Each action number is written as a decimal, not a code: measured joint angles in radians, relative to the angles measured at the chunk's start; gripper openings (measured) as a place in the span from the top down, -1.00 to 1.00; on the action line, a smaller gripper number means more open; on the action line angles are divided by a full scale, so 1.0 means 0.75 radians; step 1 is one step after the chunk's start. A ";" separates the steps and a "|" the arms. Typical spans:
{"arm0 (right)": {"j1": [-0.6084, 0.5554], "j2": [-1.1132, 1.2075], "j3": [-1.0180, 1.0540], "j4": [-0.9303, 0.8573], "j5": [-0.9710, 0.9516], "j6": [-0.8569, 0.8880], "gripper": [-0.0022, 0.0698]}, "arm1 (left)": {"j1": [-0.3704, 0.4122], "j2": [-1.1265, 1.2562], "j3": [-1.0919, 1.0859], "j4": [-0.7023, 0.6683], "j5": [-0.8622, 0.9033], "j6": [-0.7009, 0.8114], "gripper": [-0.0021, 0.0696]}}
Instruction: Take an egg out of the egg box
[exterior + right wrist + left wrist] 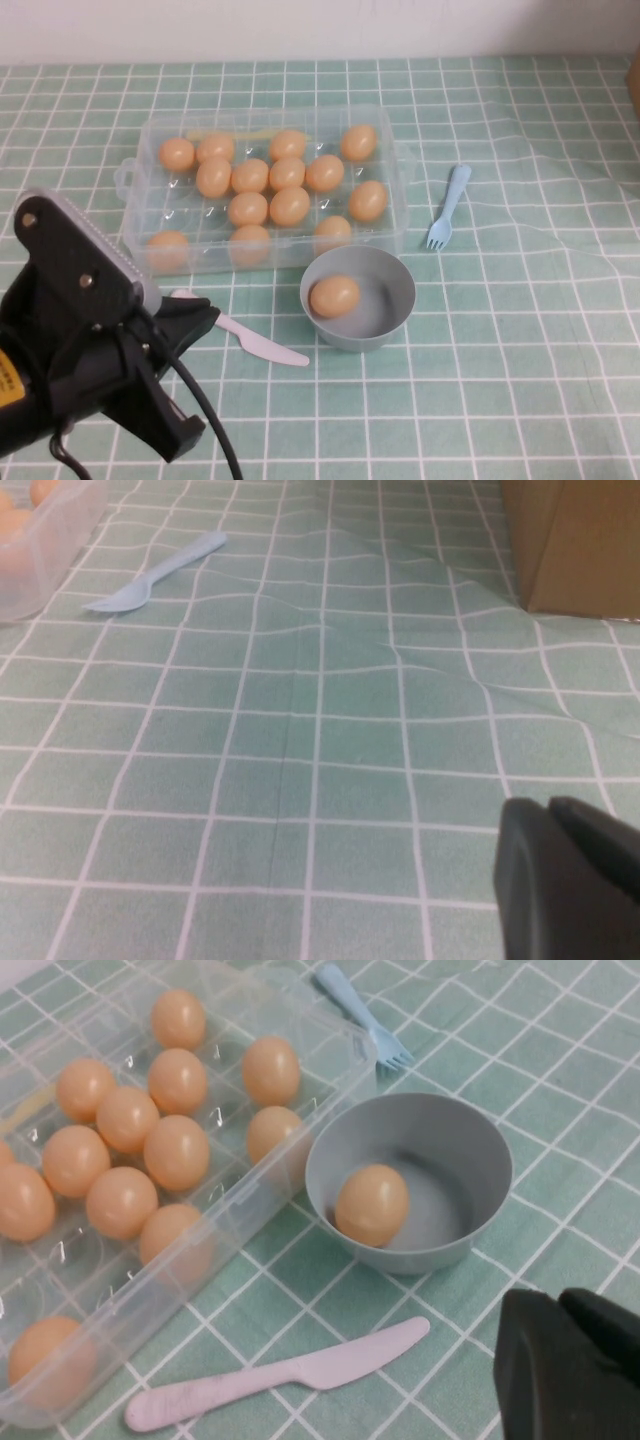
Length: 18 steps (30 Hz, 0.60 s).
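The clear plastic egg box [400, 165] stands at the middle back of the table with about a dozen orange-tan eggs [288, 206] in its cells. One egg [334, 296] lies in the round grey-blue bowl [392, 300] just in front of the box. My left gripper [205, 316] is shut and empty, well above the cloth to the left of the bowl, near the knife. In the left wrist view its fingers [558, 1300] sit apart from the bowl [470, 1160], its egg [372, 1204] and the box [330, 1040]. My right gripper [548, 805] is shut and empty over bare cloth.
A pale pink plastic knife [262, 345] lies left of the bowl. A light blue plastic fork [448, 206] lies right of the box. A cardboard box [580, 540] stands at the far right. The green checked cloth is wrinkled on the right side.
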 joint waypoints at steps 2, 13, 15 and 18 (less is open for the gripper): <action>0.000 0.000 0.000 0.000 0.000 0.000 0.99 | 0.000 0.000 0.000 0.000 -0.010 0.000 0.94; 0.000 0.000 0.000 0.000 0.000 0.000 0.99 | 0.067 -0.273 0.415 -0.002 -0.643 -0.003 0.95; 0.000 0.000 0.000 0.000 0.000 0.000 0.99 | 0.127 -0.404 0.549 -0.005 -0.780 -0.008 0.95; 0.000 0.000 0.000 0.000 0.000 0.000 0.99 | 0.240 -0.612 0.712 -0.007 -0.887 -0.017 0.95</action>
